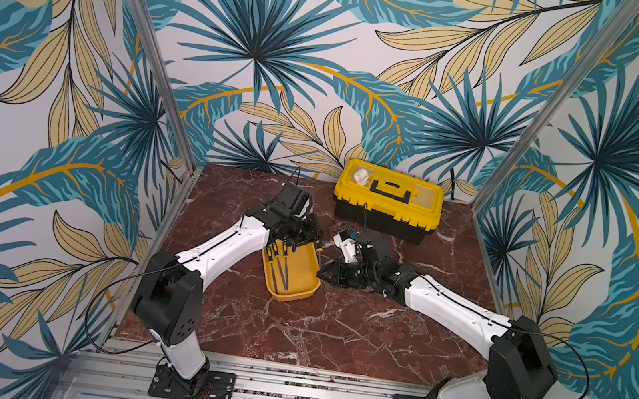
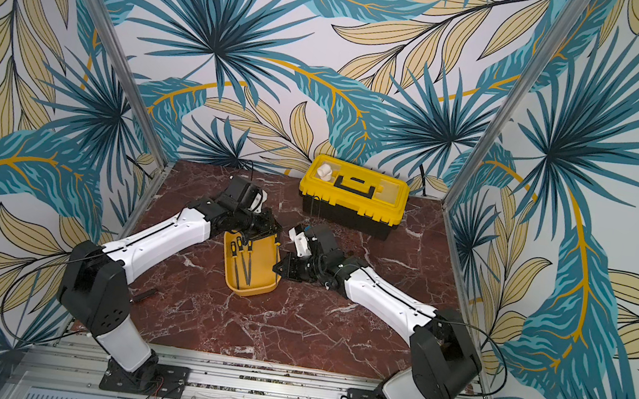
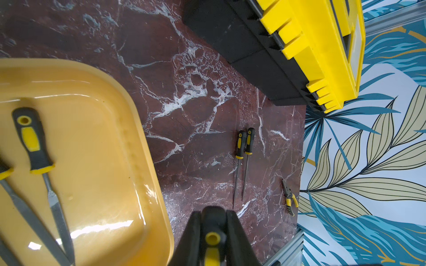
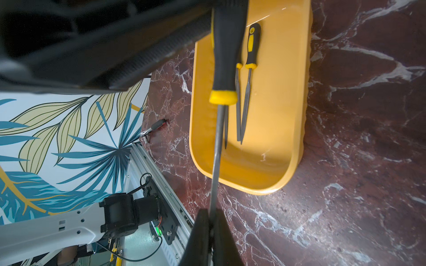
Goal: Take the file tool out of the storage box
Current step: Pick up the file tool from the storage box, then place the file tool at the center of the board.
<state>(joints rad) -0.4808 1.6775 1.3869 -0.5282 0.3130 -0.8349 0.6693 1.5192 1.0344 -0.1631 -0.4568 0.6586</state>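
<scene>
The storage box is a shallow yellow-orange tray between the two arms in both top views. Several file tools with black and yellow handles lie along one side of it. One more file tool is off the tray floor, held at both ends. My left gripper is shut on its handle at the tray's far end. My right gripper is shut on its thin metal shaft, just outside the tray's right rim.
A black toolbox with a yellow lid stands at the back right. Two files and a pair of pliers lie on the marble table near a wall. A ratchet wrench lies by the front left edge.
</scene>
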